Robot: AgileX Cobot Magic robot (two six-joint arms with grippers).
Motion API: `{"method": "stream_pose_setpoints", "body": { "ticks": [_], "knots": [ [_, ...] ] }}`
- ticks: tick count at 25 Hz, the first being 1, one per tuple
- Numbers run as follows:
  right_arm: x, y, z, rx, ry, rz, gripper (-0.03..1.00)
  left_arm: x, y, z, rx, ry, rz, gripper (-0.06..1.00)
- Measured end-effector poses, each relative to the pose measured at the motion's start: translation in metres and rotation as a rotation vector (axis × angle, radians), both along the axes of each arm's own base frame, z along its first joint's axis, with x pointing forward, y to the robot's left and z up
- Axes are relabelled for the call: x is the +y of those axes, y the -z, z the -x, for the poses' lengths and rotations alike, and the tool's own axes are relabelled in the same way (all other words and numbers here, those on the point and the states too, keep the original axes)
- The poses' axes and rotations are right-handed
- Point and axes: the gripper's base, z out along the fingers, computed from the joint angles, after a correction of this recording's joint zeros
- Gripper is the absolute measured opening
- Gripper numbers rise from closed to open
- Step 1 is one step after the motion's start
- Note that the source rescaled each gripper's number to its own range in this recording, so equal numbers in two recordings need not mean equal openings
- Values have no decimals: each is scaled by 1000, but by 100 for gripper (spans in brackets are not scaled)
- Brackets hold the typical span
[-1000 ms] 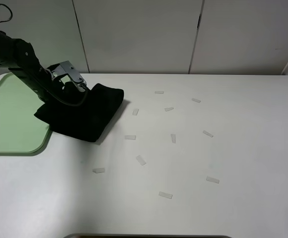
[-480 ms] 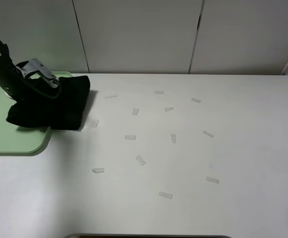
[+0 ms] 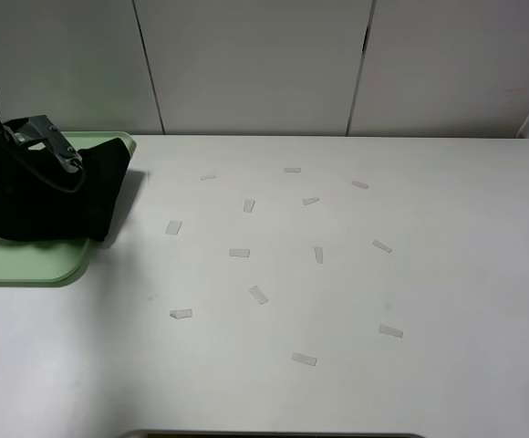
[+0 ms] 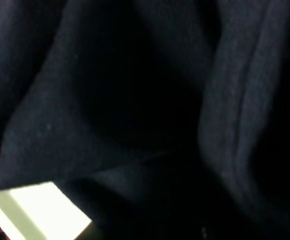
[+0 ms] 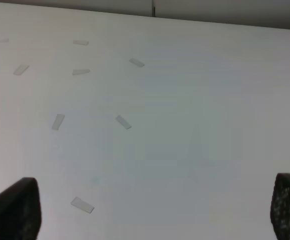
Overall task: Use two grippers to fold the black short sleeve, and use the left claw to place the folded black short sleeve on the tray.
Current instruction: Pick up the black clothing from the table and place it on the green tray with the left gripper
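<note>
One left claw (image 3: 73, 169) gripping black short sleeve (image 3: 50, 205), over tray (image 3: 27, 265)

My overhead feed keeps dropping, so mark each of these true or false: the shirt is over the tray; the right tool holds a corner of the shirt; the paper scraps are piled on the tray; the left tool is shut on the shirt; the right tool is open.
1. The shirt is over the tray. True; its right edge overhangs the table.
2. The right tool holds a corner of the shirt. False; it holds nothing.
3. The paper scraps are piled on the tray. False; they lie scattered on the table.
4. The left tool is shut on the shirt. True.
5. The right tool is open. True.
</note>
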Motion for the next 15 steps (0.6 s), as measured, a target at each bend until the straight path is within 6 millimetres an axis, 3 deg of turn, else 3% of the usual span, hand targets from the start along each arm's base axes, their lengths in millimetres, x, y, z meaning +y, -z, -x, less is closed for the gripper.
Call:
{"method": "stream_pose_setpoints", "body": {
  "ticks": [7,15],
  "knots": [
    [0,0,0,0,0,0,100,19,-1,4,15,-62,-69,14],
    [0,0,0,0,0,0,100,24,-2,5,0,-102,-80,14]
  ]
}}
